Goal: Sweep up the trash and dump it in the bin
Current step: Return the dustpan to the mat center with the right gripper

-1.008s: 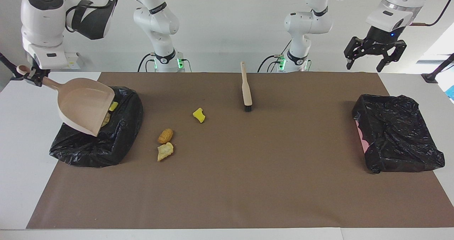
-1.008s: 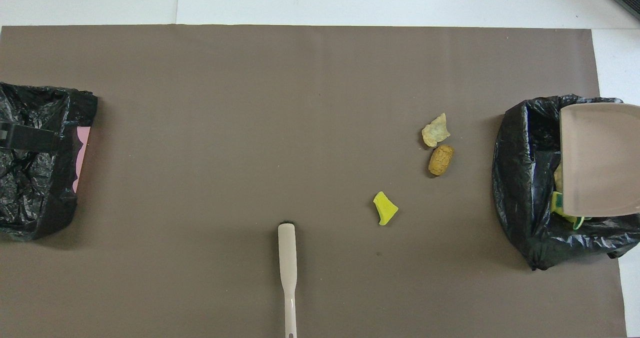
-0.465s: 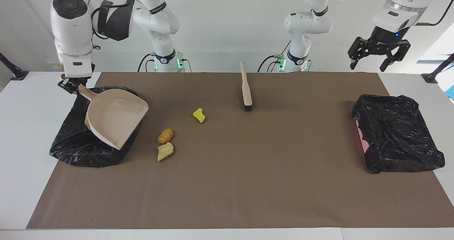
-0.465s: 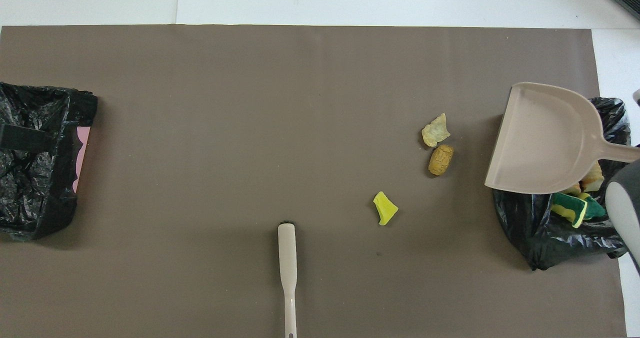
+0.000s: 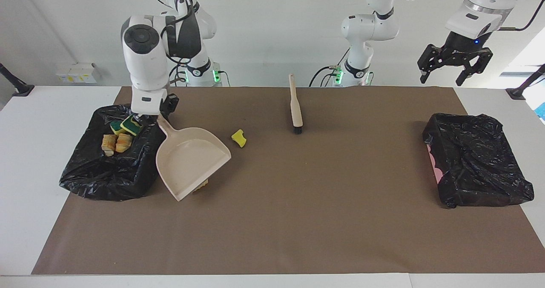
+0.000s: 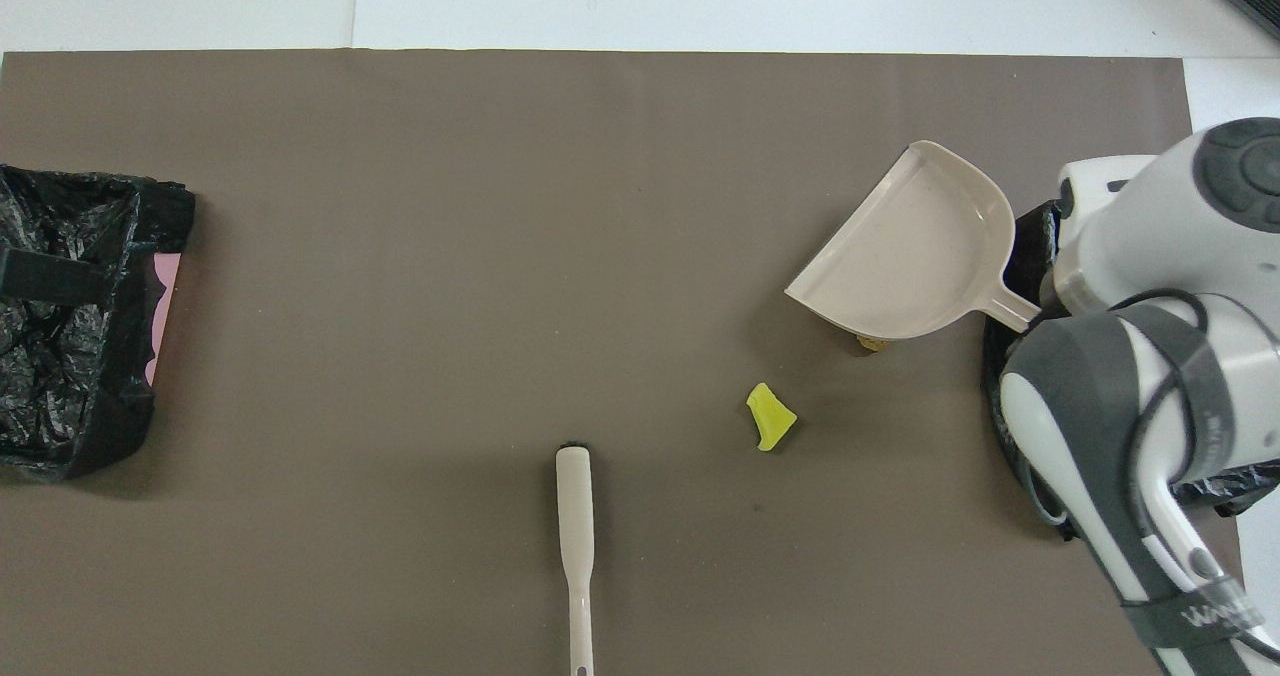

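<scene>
My right gripper (image 5: 150, 118) grasps the dustpan (image 5: 191, 160) by its handle.
It hangs over scraps (image 5: 201, 187) beside the bin (image 5: 102, 173); my left gripper (image 5: 454, 66) waits released.

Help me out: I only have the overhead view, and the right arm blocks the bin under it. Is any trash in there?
Observer: Yes. The facing view shows two yellow-green sponge pieces and two tan bread lumps in that black-lined bin.
Operator: Is the right gripper on the dustpan?
Observer: Yes, the right gripper is shut on the dustpan handle, beside that bin.
Operator: And the left gripper?
Observer: The left gripper waits open, high above the other bin.
</scene>
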Tool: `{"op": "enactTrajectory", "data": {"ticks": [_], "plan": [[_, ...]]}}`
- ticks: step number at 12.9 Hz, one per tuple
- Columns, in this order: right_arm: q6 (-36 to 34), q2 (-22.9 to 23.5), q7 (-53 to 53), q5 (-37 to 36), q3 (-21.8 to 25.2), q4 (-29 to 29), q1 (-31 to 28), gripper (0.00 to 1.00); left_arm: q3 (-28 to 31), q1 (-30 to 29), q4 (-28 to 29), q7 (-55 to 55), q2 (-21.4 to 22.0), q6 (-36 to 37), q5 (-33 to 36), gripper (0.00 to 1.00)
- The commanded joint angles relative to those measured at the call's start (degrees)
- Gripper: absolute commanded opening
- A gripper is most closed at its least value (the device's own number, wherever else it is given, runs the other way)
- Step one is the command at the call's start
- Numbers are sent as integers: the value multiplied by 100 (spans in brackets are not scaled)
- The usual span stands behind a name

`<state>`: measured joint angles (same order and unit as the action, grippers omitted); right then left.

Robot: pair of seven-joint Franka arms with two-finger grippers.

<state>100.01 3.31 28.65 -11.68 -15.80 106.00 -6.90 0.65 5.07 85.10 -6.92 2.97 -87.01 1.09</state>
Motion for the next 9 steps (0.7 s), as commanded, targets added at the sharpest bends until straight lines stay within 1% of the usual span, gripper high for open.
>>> {"op": "enactTrajectory", "data": {"ticks": [1, 3, 4, 5, 6, 8, 9], "plan": [[123, 301, -1348, 394, 7, -96, 425, 0, -47, -58, -99, -2, -16, 123, 58, 100], [483, 346, -2262, 430, 7, -88, 654, 0, -47, -58, -99, -2, -16, 114, 58, 100], [633, 433, -2903, 448, -2, -105, 768, 0, -47, -58, -99, -2, -16, 114, 58, 100], [782, 582, -3449, 630, -2, -166, 978, 0, -47, -58, -99, -2, -16, 114, 58, 100], [1071, 705, -3924, 806, -2, -211, 1102, 0, -47, -58, -99, -2, -16, 114, 58, 100], [1590, 925, -4681, 870, -2, -298, 1348, 0, -47, -58, -108, -2, -16, 114, 58, 100], [1627, 987, -4928, 931, -2, -482, 1480, 0, -47, -58, -108, -2, -16, 114, 58, 100]]}}
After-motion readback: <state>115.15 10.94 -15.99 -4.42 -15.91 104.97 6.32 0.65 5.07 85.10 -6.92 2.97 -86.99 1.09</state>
